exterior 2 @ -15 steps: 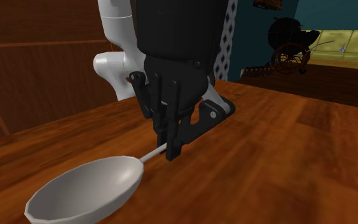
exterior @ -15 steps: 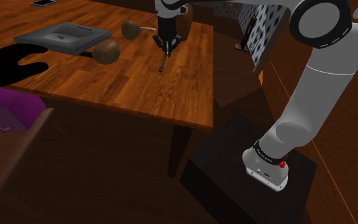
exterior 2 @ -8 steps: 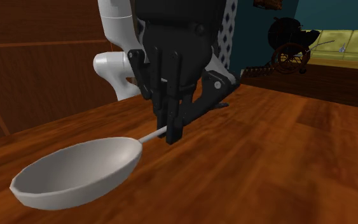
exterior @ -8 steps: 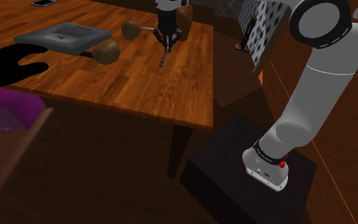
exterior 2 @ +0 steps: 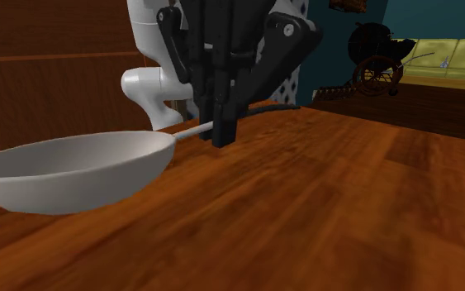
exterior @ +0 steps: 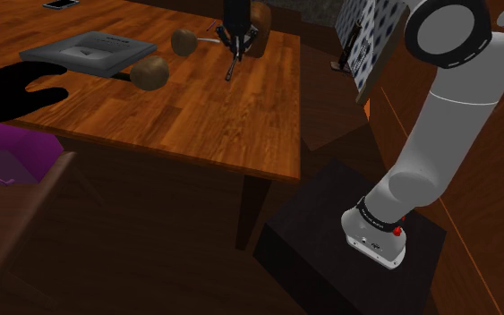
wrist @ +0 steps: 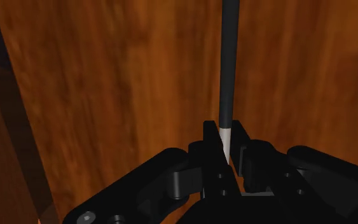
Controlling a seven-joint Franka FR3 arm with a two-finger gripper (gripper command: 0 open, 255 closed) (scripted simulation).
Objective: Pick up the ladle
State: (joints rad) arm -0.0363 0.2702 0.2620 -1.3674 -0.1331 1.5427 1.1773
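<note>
The ladle has a pale grey bowl (exterior 2: 82, 169) and a thin handle, and it hangs level above the wooden table (exterior 2: 329, 207). My black gripper (exterior 2: 222, 136) is shut on the handle partway along it. In the shoulder view the gripper (exterior: 235, 52) is over the table's far side, and the ladle (exterior: 231, 70) shows as a thin dark rod slanting down from it. In the wrist view the dark handle (wrist: 227, 63) runs straight out from between the clasping fingers (wrist: 212, 137), with the table's wood (wrist: 107, 95) below.
A grey flat tray (exterior: 89, 49) and two brown round things (exterior: 149, 72) (exterior: 183, 41) lie on the table to the shoulder view's left of the gripper. A brown vessel (exterior: 260, 16) stands just behind it. A black shape (exterior: 8, 94) and a purple thing (exterior: 12, 152) sit at the table's left edge.
The gripper has risen with the ladle in it. The bowl has come up off the table and levelled out, and in the shoulder view the hand has moved towards the far edge.
</note>
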